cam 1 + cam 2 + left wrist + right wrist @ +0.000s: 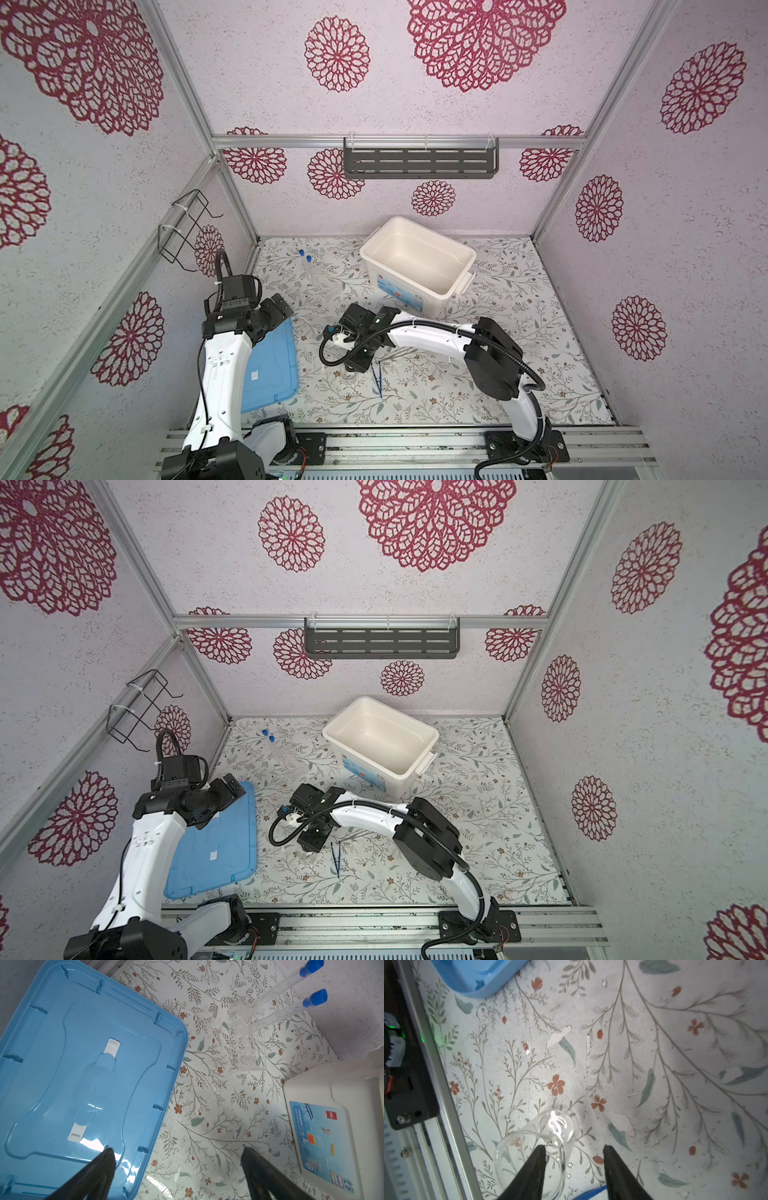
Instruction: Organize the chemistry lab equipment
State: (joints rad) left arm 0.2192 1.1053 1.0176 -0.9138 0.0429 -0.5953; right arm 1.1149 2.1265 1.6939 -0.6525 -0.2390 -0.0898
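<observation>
**R gripper part-open at clear beaker; L gripper wide, empty**

R gripper (pixel 574 1146): jaws partway open w/ a clear gap; one finger (pixel 529 1172) sits over or in the mouth of the clear beaker (pixel 517 1147), the other outside it; beaker wall lies betw them, no pinch visible; beaker on floral mat (pixel 654 1064), upright or tipped, can't tell.

In both top views the R wrist covers gripper and beaker; dark blue tweezers (pixel 379 380) lie flat on the mat just beside that wrist.

L gripper (pixel 177 1149): jaws wide, holding nothing; one finger over the light-blue lid (pixel 62 1064), the other over bare mat; lid flat at mat's left edge.

Two clear tubes (pixel 288 988) w/ blue caps lean in a clear rack (pixel 247 1043), back left, well apart from both grippers.

White tub (pixel 388 286) sits open-topped near back centre.
</observation>
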